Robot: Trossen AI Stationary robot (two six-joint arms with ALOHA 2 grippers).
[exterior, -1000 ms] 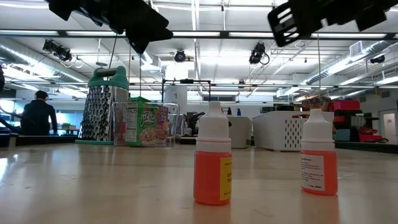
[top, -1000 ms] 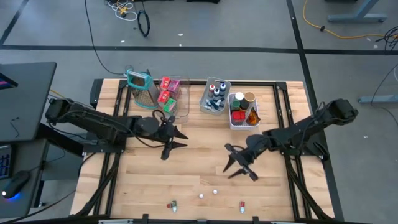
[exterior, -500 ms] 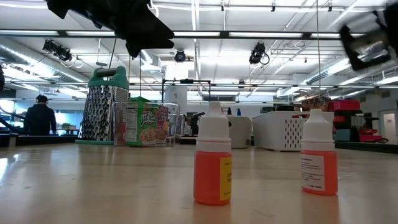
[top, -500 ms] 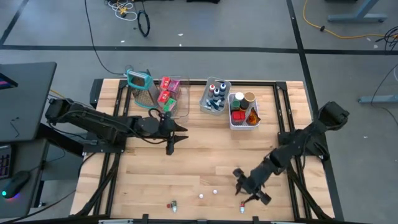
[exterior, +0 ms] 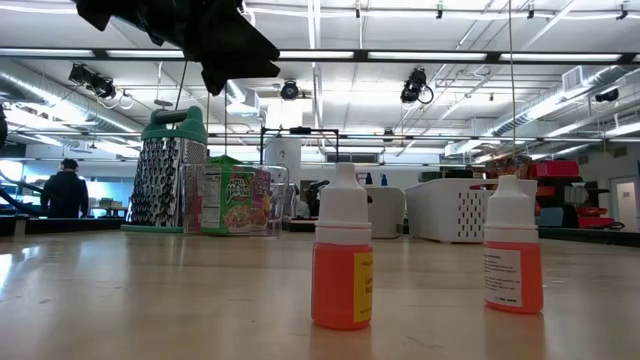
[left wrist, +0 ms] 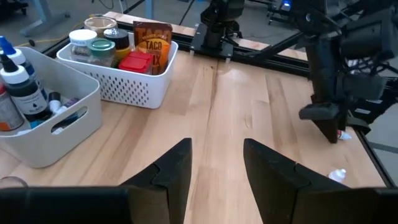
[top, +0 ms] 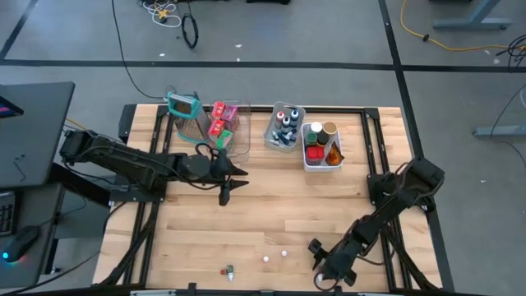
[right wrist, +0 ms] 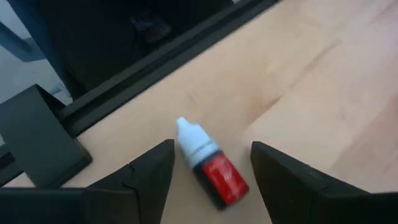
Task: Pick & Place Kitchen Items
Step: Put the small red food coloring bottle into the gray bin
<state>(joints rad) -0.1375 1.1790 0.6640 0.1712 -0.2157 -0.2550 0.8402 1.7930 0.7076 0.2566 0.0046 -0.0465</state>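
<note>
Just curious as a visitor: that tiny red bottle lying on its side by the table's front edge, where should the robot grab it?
Probably across the red body of the little red bottle, coming straight down from above. It lies flat on the table, between the open fingers of the right tool; its white cap tapers, so it likely gives a poorer hold.

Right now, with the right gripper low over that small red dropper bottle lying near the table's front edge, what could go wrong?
The right gripper stands open astride the small red dropper bottle with a white cap. The bottle lies slanted between the fingers, so closing may roll or pinch it askew. The black frame rail is close; a nudge could push the bottle against it.
</note>
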